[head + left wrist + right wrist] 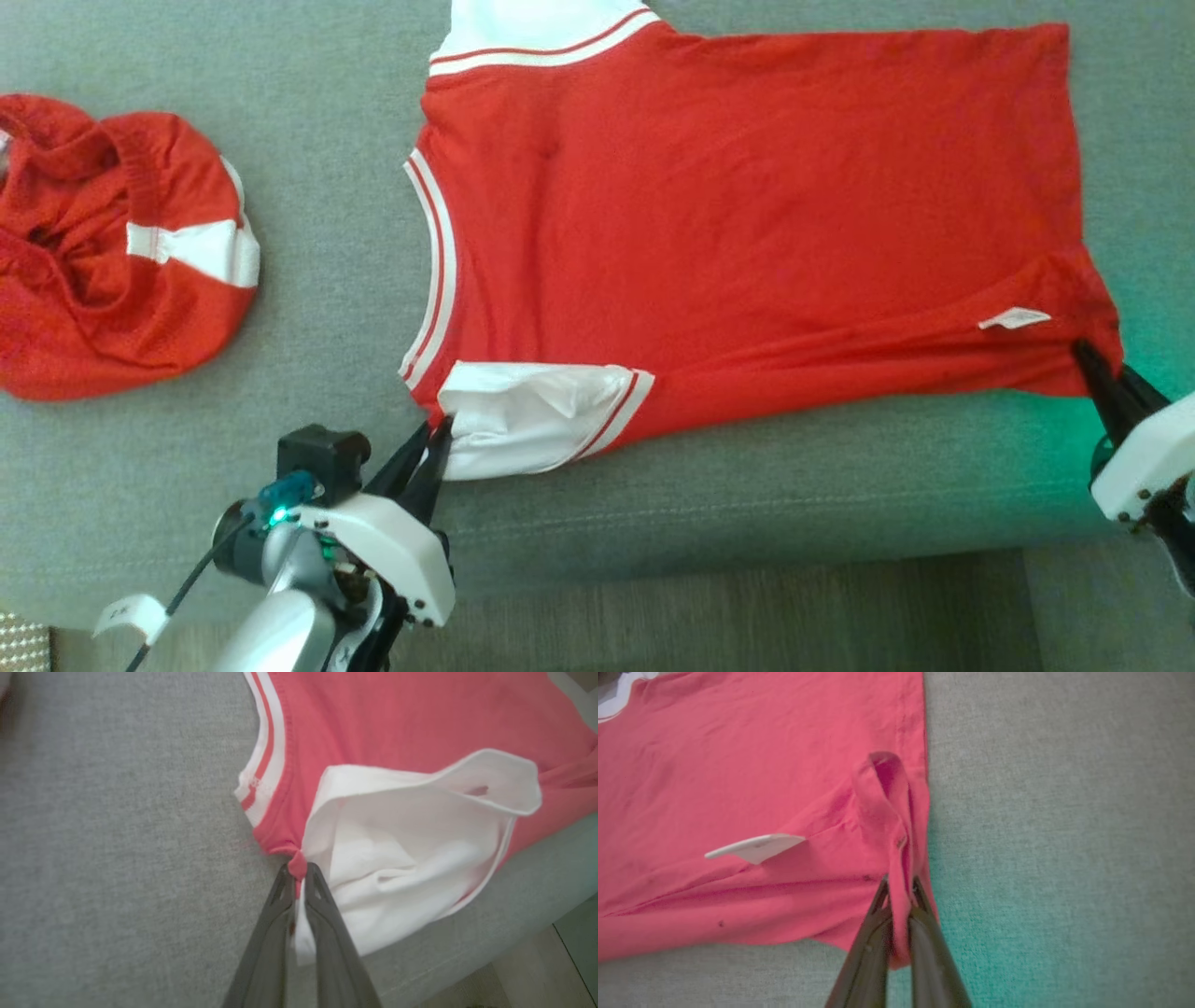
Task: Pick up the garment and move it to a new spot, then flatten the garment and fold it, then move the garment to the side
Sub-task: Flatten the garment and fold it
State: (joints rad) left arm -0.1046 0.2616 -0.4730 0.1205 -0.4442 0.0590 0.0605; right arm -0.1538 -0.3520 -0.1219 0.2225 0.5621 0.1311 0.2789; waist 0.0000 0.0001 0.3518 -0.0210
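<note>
Evidently soft, light, limp: red knit T-shirt with white sleeves (747, 215), likely to bunch. Left gripper (439, 431) clamped on shoulder seam, right gripper (1086, 357) on hem corner; sound holds.

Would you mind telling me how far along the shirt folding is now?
Done: the shirt lies spread mostly flat on the cushion. In hand: the left gripper is shut on its near shoulder, the right gripper on its near hem corner. Left: the fold and the move aside; no fold shows yet.
</note>
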